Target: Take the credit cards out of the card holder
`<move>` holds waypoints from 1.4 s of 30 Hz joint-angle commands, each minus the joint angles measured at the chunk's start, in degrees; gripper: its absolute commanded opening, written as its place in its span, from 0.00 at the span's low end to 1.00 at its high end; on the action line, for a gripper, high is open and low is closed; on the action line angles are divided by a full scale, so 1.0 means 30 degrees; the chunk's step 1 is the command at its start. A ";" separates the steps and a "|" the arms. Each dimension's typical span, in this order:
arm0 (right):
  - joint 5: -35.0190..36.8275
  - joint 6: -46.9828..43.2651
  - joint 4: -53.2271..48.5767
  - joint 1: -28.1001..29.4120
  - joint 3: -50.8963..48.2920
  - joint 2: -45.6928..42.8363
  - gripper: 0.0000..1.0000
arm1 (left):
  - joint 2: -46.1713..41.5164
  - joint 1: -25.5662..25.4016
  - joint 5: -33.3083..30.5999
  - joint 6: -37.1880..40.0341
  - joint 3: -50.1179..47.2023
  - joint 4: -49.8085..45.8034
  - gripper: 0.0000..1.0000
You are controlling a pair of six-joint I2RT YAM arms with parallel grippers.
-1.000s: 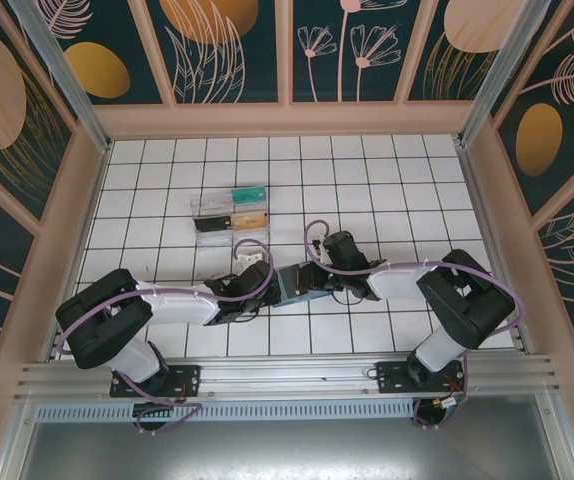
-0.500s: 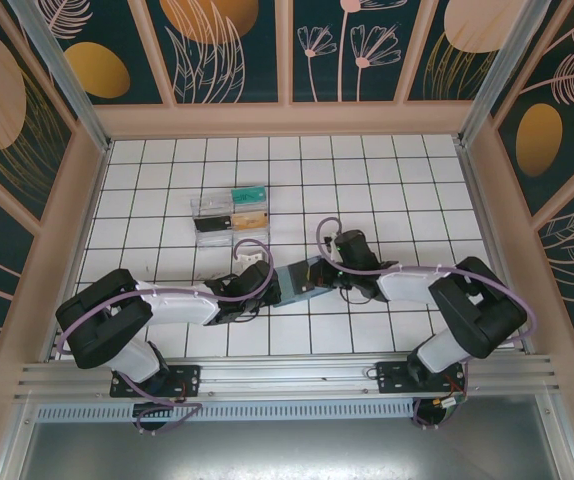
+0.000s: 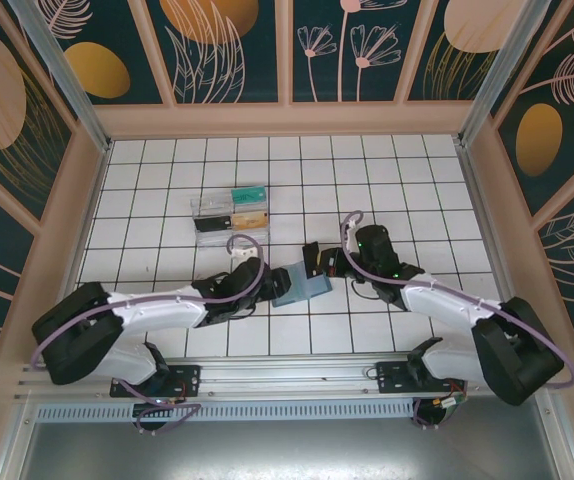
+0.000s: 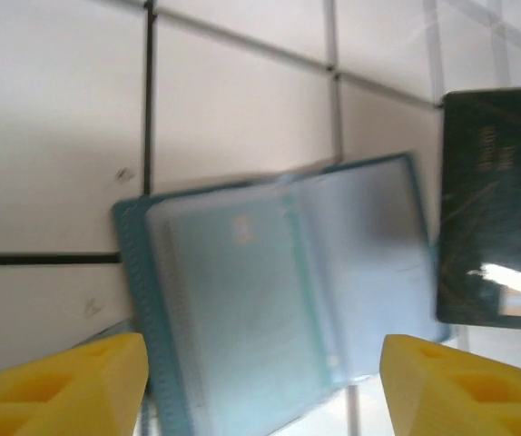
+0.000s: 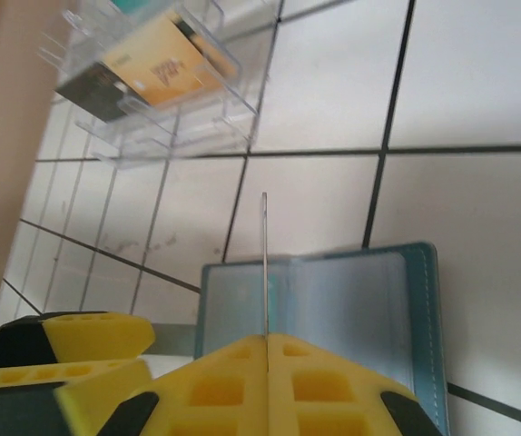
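Observation:
The card holder [image 3: 301,289] lies open on the white tiles, a slate-blue bifold with clear sleeves [image 4: 279,300]. My left gripper [image 3: 266,283] hovers at its left end, jaws open, yellow fingers [image 4: 61,386] straddling the holder without touching it. My right gripper [image 3: 321,263] is shut on a black credit card [image 3: 310,260] just above the holder's far right corner. That card appears edge-on [image 5: 264,263] in the right wrist view and as a dark rectangle [image 4: 496,209] in the left wrist view. The holder [image 5: 333,300] lies below it.
A clear plastic box [image 3: 229,212] stands a tile or two beyond the holder and holds an orange-tan card [image 3: 250,217], a teal card [image 3: 249,193] and a black one [image 3: 212,224]. The same box [image 5: 152,82] appears at upper left in the right wrist view. Peach walls ring the tiled floor.
My right gripper has drawn back to the right with the black card, now out of the holder. My left gripper has opened and let go of the holder.

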 commanded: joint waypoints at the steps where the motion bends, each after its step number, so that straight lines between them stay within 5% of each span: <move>1: 0.0617 -0.0302 0.0349 -0.0316 -0.0427 -0.1284 0.00 | -0.1906 0.0066 -0.1257 -0.0271 -0.1193 0.3260 0.69; 8: -0.2359 0.1103 0.4305 -0.1360 -0.2152 -0.3287 0.00 | -0.3621 0.0714 0.1543 -0.0247 -0.3003 0.8993 0.55; 16: -0.5885 0.2995 0.8851 -0.1878 -0.3474 -0.3533 0.00 | -0.1162 0.1367 0.5773 -0.1337 -0.3190 1.5229 0.43; 27: -0.8201 0.4297 1.1598 -0.1951 -0.4118 -0.2960 0.00 | -0.0467 0.1453 0.6238 -0.1101 -0.2557 1.4832 0.37; 38: -0.9076 0.4686 1.2684 -0.1915 -0.4181 -0.2131 0.00 | -0.0336 0.1437 0.6943 -0.0961 -0.2192 1.4888 0.24; 42: -0.9140 0.4663 1.2738 -0.1908 -0.4109 -0.1920 0.00 | -0.0187 0.1440 0.7376 -0.0967 -0.1963 1.4916 0.12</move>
